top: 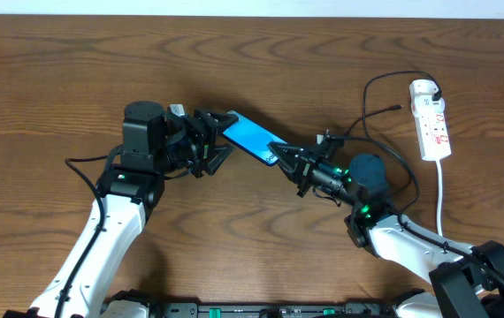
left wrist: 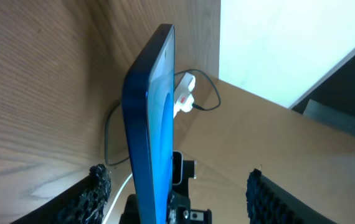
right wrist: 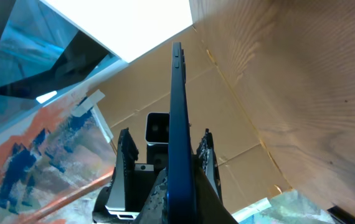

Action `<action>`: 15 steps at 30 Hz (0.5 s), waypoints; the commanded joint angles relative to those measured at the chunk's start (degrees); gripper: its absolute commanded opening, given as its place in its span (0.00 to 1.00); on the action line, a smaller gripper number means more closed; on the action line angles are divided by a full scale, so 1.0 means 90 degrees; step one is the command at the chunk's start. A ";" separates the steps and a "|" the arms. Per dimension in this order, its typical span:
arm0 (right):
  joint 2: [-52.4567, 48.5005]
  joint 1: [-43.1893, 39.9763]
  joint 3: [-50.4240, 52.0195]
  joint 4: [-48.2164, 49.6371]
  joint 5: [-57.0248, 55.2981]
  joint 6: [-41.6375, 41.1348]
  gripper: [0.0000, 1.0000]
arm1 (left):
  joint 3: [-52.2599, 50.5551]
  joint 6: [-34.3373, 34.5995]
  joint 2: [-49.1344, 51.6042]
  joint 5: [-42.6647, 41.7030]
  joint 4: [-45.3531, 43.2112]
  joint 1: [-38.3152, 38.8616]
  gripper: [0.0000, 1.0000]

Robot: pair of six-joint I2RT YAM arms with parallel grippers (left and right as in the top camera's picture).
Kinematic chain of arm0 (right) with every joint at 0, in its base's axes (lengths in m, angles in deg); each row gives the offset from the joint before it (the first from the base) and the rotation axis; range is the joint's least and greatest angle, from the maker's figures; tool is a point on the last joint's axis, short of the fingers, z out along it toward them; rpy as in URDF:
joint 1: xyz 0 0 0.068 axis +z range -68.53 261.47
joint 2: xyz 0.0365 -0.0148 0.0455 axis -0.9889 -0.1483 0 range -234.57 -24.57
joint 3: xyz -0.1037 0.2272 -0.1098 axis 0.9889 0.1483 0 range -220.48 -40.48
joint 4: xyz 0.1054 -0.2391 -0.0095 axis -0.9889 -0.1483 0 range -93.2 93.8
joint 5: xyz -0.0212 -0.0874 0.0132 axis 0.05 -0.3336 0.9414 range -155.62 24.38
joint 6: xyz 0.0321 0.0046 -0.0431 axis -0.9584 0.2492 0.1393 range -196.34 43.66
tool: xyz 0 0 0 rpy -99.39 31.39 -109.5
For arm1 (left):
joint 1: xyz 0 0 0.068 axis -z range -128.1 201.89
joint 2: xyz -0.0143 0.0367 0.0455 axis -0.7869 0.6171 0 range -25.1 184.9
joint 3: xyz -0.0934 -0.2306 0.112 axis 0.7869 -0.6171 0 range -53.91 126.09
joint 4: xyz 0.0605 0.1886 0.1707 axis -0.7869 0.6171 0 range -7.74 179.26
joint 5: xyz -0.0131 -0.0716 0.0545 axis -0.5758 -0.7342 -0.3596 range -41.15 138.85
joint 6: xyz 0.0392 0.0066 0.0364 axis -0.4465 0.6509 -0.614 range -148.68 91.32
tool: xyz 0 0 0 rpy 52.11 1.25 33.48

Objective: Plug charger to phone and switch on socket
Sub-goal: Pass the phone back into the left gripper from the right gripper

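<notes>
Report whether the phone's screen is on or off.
On. The phone glows bright blue-cyan in the overhead view, and the left wrist view shows the same lit blue face edge-on.

Wood table (top: pixel 57 71) is carrying 1 socket (top: pixel 432 124) at 3 o'clock; charger (top: pixel 366 95) is plugged into it, white cord (top: pixel 439 194) trailing toward 5.

One camera looked straight down on the surface (top: pixel 57 71); both wrist cameras sat close, sharing the phone (left wrist: pixel 147 137) edge-on.
</notes>
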State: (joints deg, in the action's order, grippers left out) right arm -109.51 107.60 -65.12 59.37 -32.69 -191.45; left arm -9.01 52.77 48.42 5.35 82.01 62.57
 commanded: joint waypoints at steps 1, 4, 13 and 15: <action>0.0049 0.0199 -0.0090 0.0121 -0.0435 -0.0257 0.01 | 0.0056 0.0112 0.0024 0.0318 -0.0012 0.0141 0.66; 0.0049 0.0262 -0.0090 0.0282 -0.0495 -0.0257 0.01 | 0.0056 0.0109 0.0024 0.0408 -0.0010 0.0185 0.61; 0.0049 0.0447 -0.0090 0.0549 -0.0670 -0.0257 0.01 | 0.0056 0.0112 0.0024 0.0588 -0.0012 0.0187 0.48; 0.0049 0.0517 -0.0090 0.0551 -0.0699 -0.0257 0.01 | 0.0056 0.0112 0.0024 0.0605 -0.0012 0.0187 0.46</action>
State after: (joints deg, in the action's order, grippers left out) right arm -109.54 110.94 -65.12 63.46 -37.41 -193.13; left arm -9.01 53.90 48.42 9.76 82.03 64.12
